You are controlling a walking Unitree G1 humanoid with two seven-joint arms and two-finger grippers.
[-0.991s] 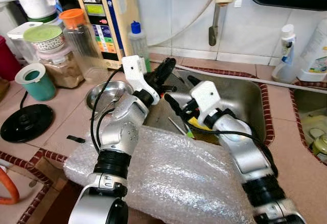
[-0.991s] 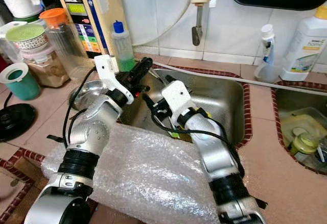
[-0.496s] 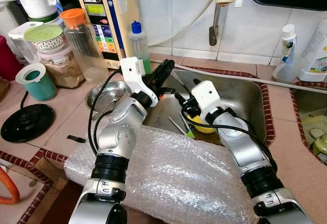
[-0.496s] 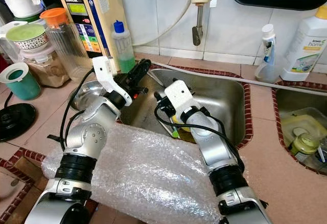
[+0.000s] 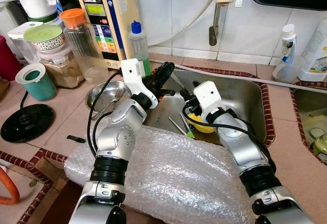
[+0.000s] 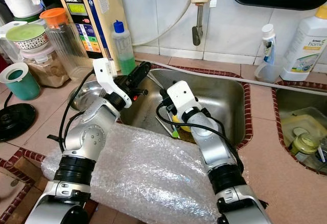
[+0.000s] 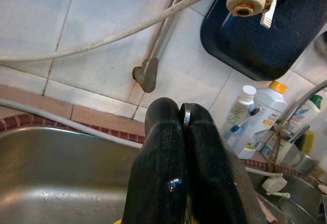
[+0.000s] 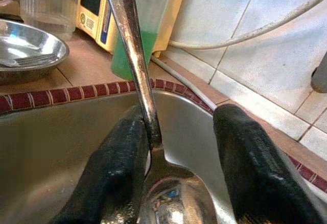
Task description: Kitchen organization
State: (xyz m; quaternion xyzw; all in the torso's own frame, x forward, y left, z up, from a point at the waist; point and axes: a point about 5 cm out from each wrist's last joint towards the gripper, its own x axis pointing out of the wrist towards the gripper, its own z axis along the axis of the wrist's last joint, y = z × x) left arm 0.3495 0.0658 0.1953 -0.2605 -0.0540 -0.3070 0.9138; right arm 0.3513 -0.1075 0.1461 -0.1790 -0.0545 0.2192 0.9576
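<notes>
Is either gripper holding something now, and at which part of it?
The left gripper is shut on a thin metal piece, by its end. The right gripper is open around a spoon, near its bowl, not clamping.

Steel spoon (image 8: pixel 153 147) slanting above sink (image 5: pixel 240 99)

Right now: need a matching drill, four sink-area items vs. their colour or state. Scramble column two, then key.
Column one:
1. left gripper
2. right gripper
3. jar lid
4. cup

Column two:
A. teal
B. open, fingers either side of a metal spoon
C. shut, above the sink
D. orange

Pairs: 1-C, 2-B, 3-D, 4-A
</notes>
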